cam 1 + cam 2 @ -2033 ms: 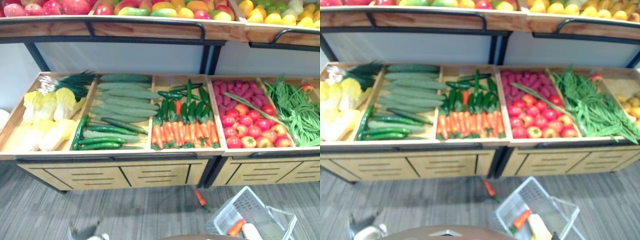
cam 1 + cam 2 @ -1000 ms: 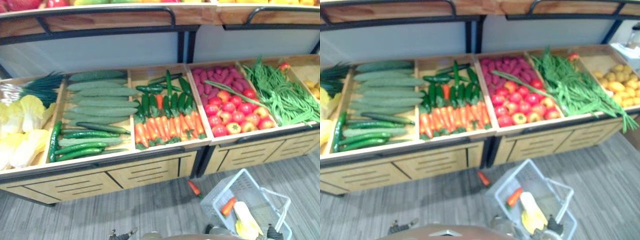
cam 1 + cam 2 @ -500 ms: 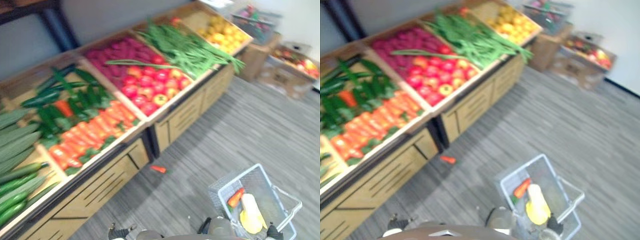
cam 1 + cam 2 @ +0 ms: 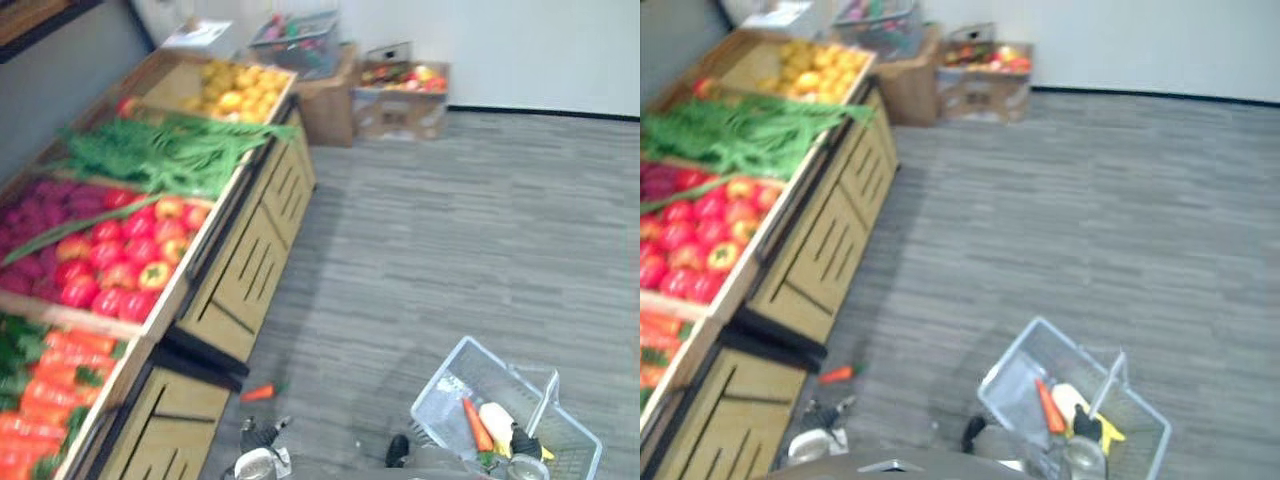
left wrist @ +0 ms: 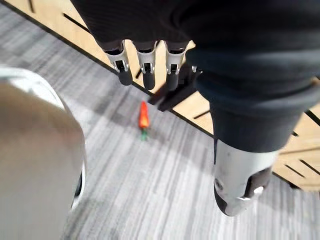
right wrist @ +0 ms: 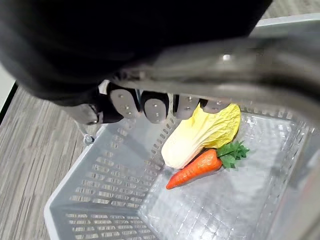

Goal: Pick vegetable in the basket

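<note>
By the stand (image 4: 250,275) lies a carrot (image 4: 257,393); left fingers (image 5: 145,67) slack, right fingers (image 6: 152,107) clasp handle (image 6: 235,82).

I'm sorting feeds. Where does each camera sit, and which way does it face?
Left eye view: on the head, down at produce stand, floor and basket.
Right eye view: beside it, same scene.
Left wrist view: along the open left robot hand toward a fallen carrot.
Right wrist view: past the right robot hand, curled on the handle, into the basket.
Shared: both eye views show that carrot too.
</note>
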